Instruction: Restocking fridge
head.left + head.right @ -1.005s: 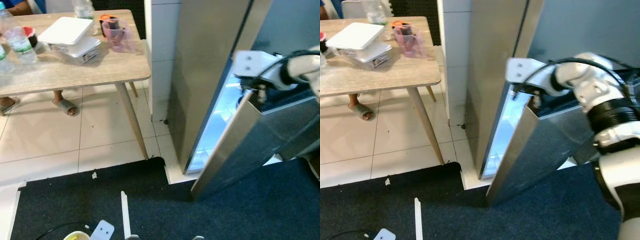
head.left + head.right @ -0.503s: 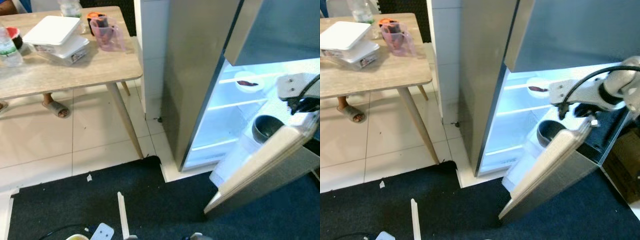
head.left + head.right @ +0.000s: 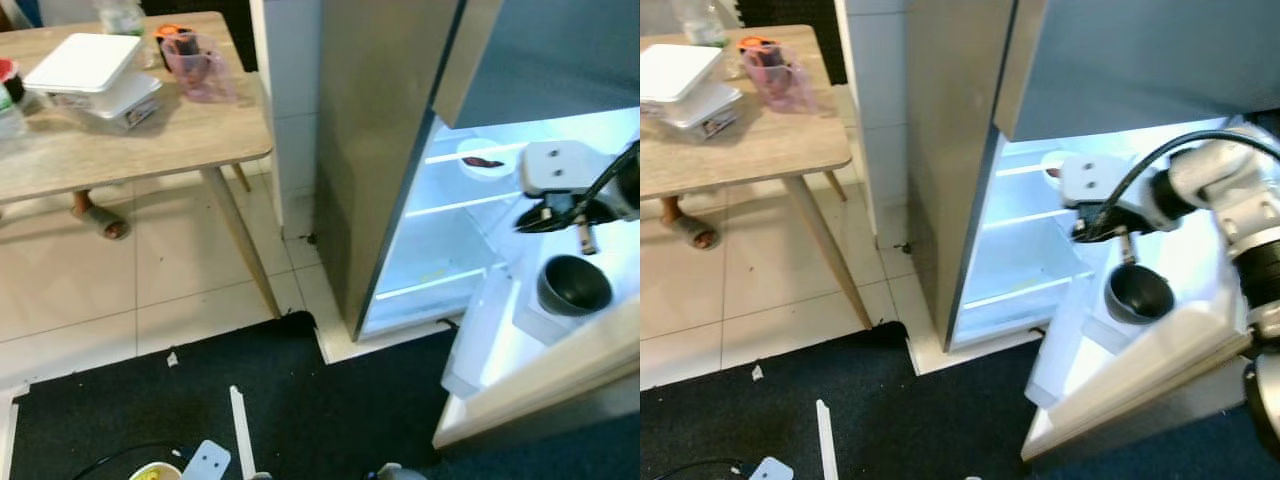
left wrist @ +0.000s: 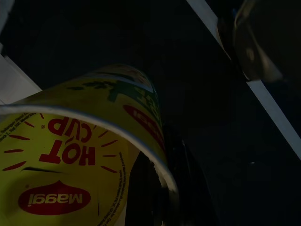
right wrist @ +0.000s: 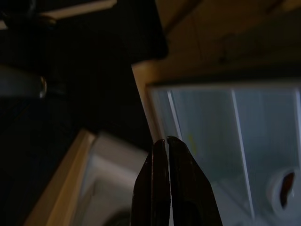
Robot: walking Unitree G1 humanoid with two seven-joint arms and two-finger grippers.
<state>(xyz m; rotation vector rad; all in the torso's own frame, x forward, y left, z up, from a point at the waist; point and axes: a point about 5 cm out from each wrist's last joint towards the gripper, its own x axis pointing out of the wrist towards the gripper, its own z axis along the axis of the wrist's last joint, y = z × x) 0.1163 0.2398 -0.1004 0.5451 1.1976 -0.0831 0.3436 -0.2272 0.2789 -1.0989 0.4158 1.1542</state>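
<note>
The fridge door (image 3: pixel 1140 375) stands wide open, with a dark bowl (image 3: pixel 1138 292) in its door shelf. The right pincer (image 5: pixel 167 155), fingers pressed together and empty, hovers just above that bowl. The left pincer (image 4: pixel 162 188) grasps a yellow noodle cup (image 4: pixel 80 155), low over the dark mat (image 3: pixel 150 400).

The right arm (image 3: pixel 1230 200) is silver-white with black joint bands, a black cable and a flat grey wrist plate (image 3: pixel 1092 180).

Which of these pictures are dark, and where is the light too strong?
Left wrist view: very dark, though the yellow noodle cup is readable. Right wrist view: dim, right tool a silhouette against the lit fridge interior. Eye views: sharp, fridge interior overexposed.
</note>
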